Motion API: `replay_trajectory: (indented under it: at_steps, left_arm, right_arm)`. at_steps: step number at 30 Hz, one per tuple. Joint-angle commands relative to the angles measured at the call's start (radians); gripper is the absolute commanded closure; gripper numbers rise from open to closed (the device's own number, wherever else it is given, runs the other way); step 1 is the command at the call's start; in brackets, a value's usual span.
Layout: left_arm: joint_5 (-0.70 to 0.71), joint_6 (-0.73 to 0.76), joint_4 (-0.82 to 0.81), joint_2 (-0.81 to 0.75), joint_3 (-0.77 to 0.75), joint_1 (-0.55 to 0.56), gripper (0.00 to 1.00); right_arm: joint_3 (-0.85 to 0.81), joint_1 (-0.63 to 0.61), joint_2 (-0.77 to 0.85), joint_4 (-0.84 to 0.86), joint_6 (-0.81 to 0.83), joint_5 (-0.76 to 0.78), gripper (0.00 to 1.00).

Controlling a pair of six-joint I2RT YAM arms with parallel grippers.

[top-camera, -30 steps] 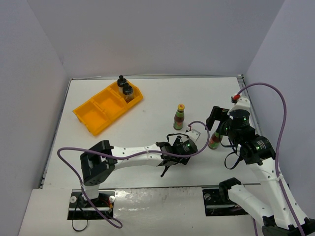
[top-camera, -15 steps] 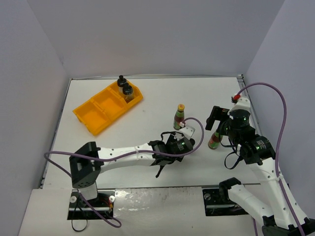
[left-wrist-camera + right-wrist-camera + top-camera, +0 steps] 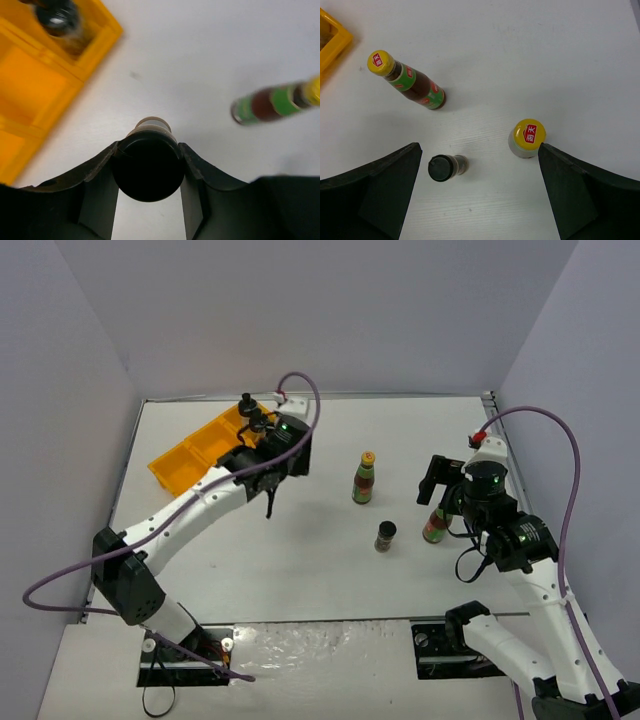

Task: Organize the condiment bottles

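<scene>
Your left gripper (image 3: 147, 161) is clamped on a black-lidded jar (image 3: 147, 172), its two fingers (image 3: 102, 172) pressed to either side of the lid; the jar hangs above the white table (image 3: 300, 570). In the wrist view the orange tray (image 3: 107, 35) lies at 10 o'clock from that grip, with a black-capped jar (image 3: 60, 17) standing in its end compartment. At 2 o'clock stands a slim sauce bottle (image 3: 272, 102) with a yellow cap and a red-green label, well apart from the tray. Your right gripper (image 3: 479, 150) is spread wide and holds nothing. In its wrist view a second sauce bottle (image 3: 529, 137), yellow cap up, stands close to one finger, while a tiny black-capped spice jar (image 3: 445, 167) stands upright nearer the other. From the overhead camera, that spice jar sits at 8 o'clock from the right gripper, and the slim sauce bottle stands at 3 o'clock from the left arm's wrist, between the two arms.
</scene>
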State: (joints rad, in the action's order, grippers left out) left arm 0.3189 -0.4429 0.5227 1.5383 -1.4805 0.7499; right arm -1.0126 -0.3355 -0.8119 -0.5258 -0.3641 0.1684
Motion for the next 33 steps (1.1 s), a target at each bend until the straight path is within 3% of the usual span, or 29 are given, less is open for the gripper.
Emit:
replay_trajectory:
  at_steps: [1, 4, 9, 14, 33]
  left_arm:
    - [-0.134, 0.122, -0.012, 0.008, -0.142, -0.191, 1.0]
    - [-0.189, 0.156, -0.027, 0.073, -0.218, -0.325, 1.0]
    - [-0.217, 0.171, -0.022, 0.201, -0.352, -0.429, 1.0]
    - [-0.248, 0.121, -0.08, 0.27, -0.363, -0.525, 1.0]
    - [-0.223, 0.105, -0.177, 0.385, -0.334, -0.655, 1.0]
  right_arm:
    - [-0.073, -0.01, -0.041, 0.04, 0.027, 0.005, 0.0]
    - [-0.102, -0.009, -0.064, 0.04, 0.033, -0.002, 0.0]
    - [-0.12, -0.008, -0.1, 0.041, 0.05, -0.006, 0.0]
    - [-0.13, -0.008, -0.14, 0.043, 0.059, -0.021, 0.0]
    - [-0.156, -0.008, -0.147, 0.044, 0.068, -0.033, 0.0]
